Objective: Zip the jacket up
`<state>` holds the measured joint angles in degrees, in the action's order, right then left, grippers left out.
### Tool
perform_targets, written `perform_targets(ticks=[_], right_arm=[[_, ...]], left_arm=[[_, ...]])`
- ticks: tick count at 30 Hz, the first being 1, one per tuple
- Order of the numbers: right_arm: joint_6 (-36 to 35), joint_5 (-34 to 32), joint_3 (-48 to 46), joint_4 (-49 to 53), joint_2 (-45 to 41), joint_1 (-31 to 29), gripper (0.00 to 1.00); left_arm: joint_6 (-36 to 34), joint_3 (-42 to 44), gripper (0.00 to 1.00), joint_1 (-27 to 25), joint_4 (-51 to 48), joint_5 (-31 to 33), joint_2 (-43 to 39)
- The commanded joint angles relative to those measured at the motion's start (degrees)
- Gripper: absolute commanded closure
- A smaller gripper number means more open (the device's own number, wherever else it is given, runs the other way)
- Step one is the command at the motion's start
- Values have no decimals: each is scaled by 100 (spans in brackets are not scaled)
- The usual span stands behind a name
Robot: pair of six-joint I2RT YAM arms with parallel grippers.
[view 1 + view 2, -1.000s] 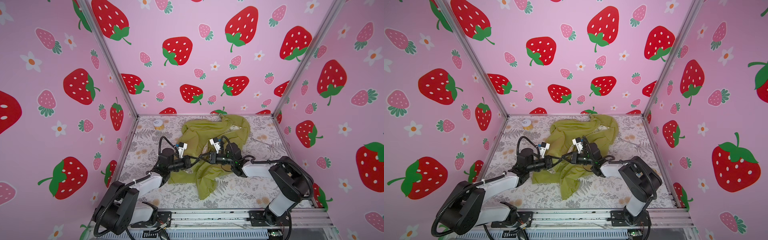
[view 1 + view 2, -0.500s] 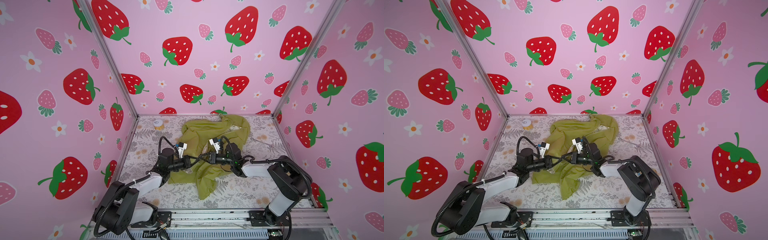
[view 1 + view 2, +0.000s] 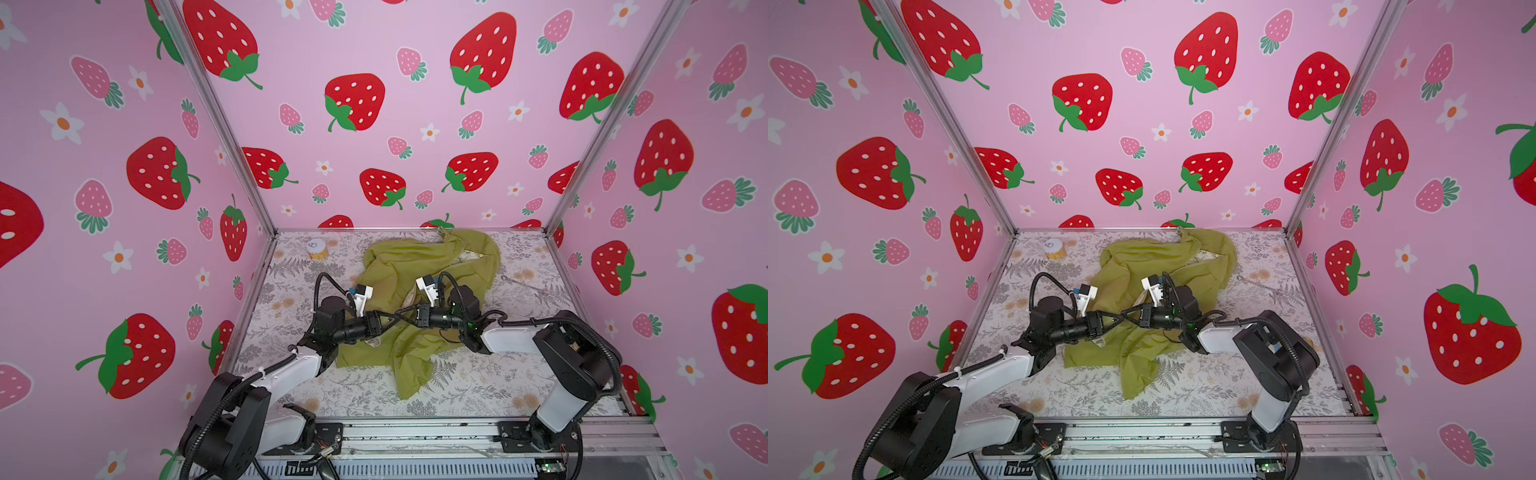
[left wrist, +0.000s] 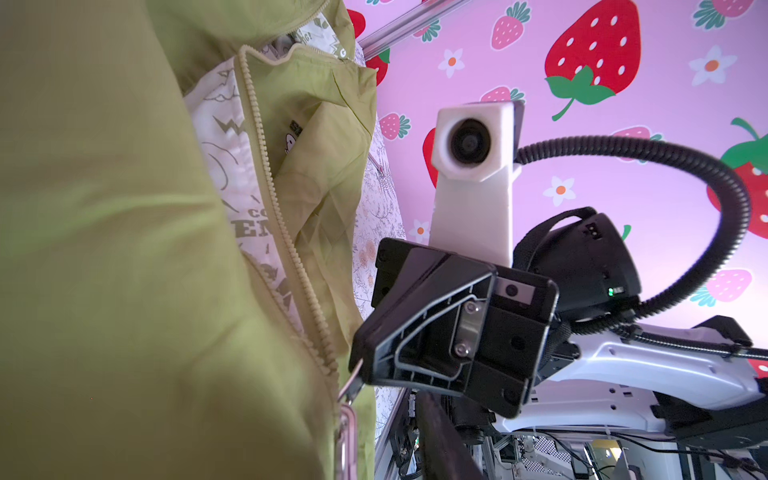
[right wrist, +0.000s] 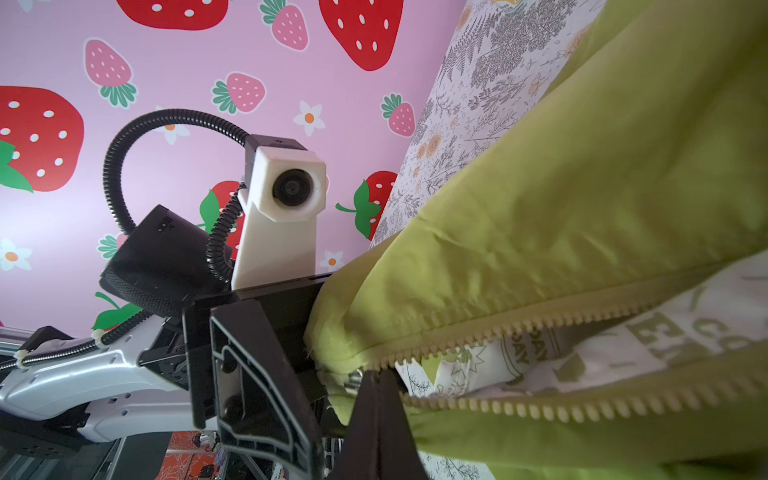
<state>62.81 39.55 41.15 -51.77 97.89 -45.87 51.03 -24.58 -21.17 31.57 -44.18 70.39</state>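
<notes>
Both top views are showing the olive-green thin cloth jacket [image 3: 419, 266] [image 3: 1154, 266] lying crumpled in the middle of the flat table with the grey leaf-and-flower cover [image 3: 478, 386]. It is reaching back to the far wall. One long green piece is stretching toward the front edge. My two arms are reaching in from the front and meeting over the near part of the jacket. My left pincer [image 3: 386, 323] and my right pincer [image 3: 401, 314] are sitting tip to tip there, so close that they are looking crossed.

The left wrist view is showing my right pincer squeezing tight on the little silver metal zipper pull [image 4: 352, 384]. The pull is sitting at the end of the row of pale green zipper teeth [image 4: 274, 199]. Along that row the jacket is gaping open, and the cream lining with grey drawings and letters [image 4: 220, 137] is peeking out.

The right wrist view is showing two rows of teeth coming together in a point right at my right pincer's black tips. My left pincer is sitting just beside the green corner of the jacket. I am not able to tell if it is wide, narrow or holding the cloth.

A small round yellow thing with a white top [image 3: 316, 249] is standing near the back left corner, well apart from the jacket.
</notes>
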Motion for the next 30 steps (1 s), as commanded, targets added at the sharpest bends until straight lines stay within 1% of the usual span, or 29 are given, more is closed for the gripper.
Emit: perform_targets(ticks=[1, 5, 8, 17, 21, 22, 30], right_arm=[[4, -3, 162, -1, 10, -28, 100], [-62, -66, 167, 120, -66, -21, 100], [-123, -96, 185, 232, -98, -23, 100], [-158, -189, 195, 349, -147, -10, 100], [-383, -422, 264, 752, -270, -11, 100], [-438, -492, 271, 840, -320, -2, 100], [-793, -842, 323, 1421, -597, 113, 100]], left_arm=[[13, 52, 59, 90, -97, -148, -212], [13, 191, 60, 217, -293, -108, -393], [65, 316, 64, 320, -286, -113, -506], [87, 451, 87, 360, -362, -66, -675], [96, 501, 95, 385, -413, -25, -770], [92, 507, 100, 383, -439, -15, -796], [69, 474, 100, 437, -527, -42, -843]])
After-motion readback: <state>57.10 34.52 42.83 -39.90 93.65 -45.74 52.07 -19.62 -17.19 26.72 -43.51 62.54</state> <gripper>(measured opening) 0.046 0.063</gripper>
